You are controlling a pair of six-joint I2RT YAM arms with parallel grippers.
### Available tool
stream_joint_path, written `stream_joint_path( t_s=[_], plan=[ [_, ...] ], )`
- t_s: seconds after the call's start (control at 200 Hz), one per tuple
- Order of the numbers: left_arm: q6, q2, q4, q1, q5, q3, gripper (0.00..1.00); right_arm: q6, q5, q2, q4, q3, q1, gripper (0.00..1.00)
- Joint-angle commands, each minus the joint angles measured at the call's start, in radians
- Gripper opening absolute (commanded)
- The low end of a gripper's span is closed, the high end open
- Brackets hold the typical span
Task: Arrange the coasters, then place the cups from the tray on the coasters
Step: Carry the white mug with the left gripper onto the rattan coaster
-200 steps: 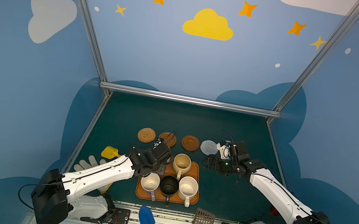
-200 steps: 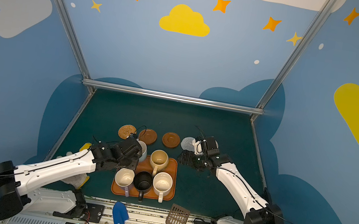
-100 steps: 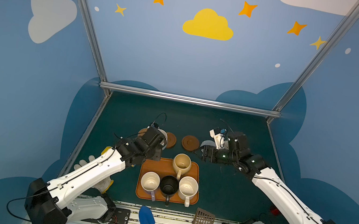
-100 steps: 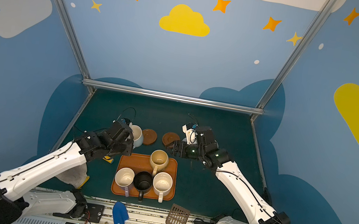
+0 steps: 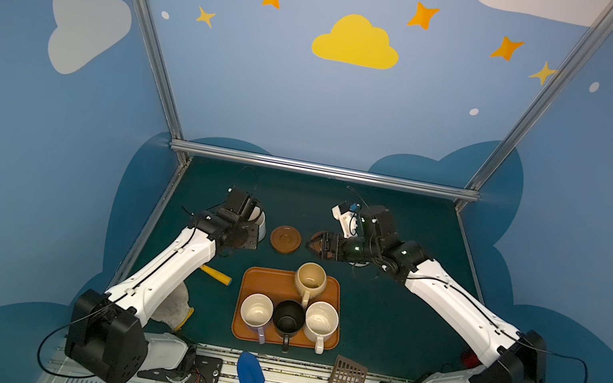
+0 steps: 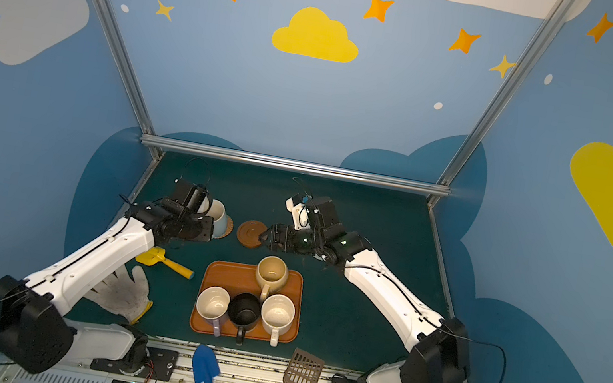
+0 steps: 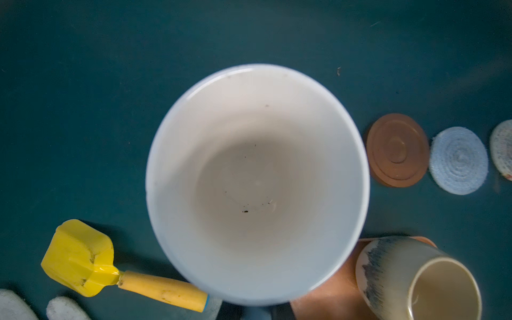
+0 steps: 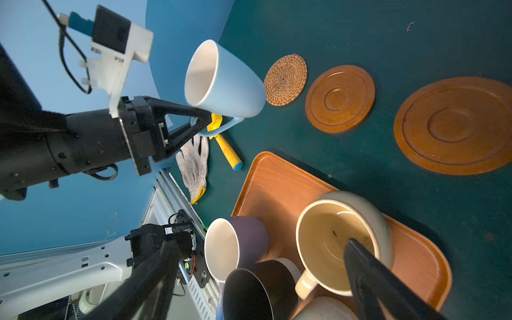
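Assessing progress, we judge the coaster stage complete. Five coasters lie in one row on the tabletop (image 5: pixel 380 319) beyond the tray's far edge. In order they are the woven coaster (image 8: pixel 285 79), the left wooden coaster (image 8: pixel 340 99), the right wooden coaster (image 8: pixel 454 124), the grey-white rope coaster (image 7: pixel 458 160) and the beige rope coaster (image 7: pixel 502 149). Neighbours sit near one another without overlapping.

The cup stage has one cup of five in hand and none seated.
- The left gripper (image 8: pixel 201 123) has its jaws clamped on the handle of the light blue mug (image 8: pixel 230 86).
- The mug hangs tilted over the woven coaster, and in a top view only an edge of that coaster shows past its base.
- We cannot tell whether base and coaster touch, so we treat this cup as not yet placed.
- The right gripper (image 5: pixel 316 243) has its jaws spread wide and holds nothing. It hovers over the right wooden coaster, just beyond the tray.

What is left, in our judgement, is to seat the light blue mug and then transfer four more cups.

The tray (image 5: pixel 266 283) holds four upright mugs.
- The tan-yellow mug (image 5: pixel 310 279) stands alone at the far edge.
- The lavender mug (image 5: pixel 256 310), black mug (image 5: pixel 288 317) and speckled cream mug (image 5: pixel 321 321) stand side by side along the near edge, closely packed, with handles pointing over the near rim.
- The far-left quarter of the tray is bare.

No mug shows liquid. The light blue mug shows a few dark specks inside, and the tan-yellow mug has small bits of debris at its bottom.
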Motion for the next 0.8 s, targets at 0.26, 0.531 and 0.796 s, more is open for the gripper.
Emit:
stream_joint_path(
  t_s=[0.26, 0.531, 0.796],
  plan=[
    [0.08, 0.179, 0.152, 0.08, 0.012, 0.096, 0.04, 0.035, -0.008, 0.157, -0.009, 0.151, 0.051, 0.93],
    [0.096, 0.298, 0.142, 0.088, 0.015, 0.158, 0.04, 0.026, 0.0, 0.175, -0.012, 0.135, 0.052, 0.93],
    [0.159, 0.31, 0.156, 0.099, 0.01, 0.157, 0.04, 0.03, -0.005, 0.186, -0.011, 0.136, 0.049, 0.93]
  ],
)
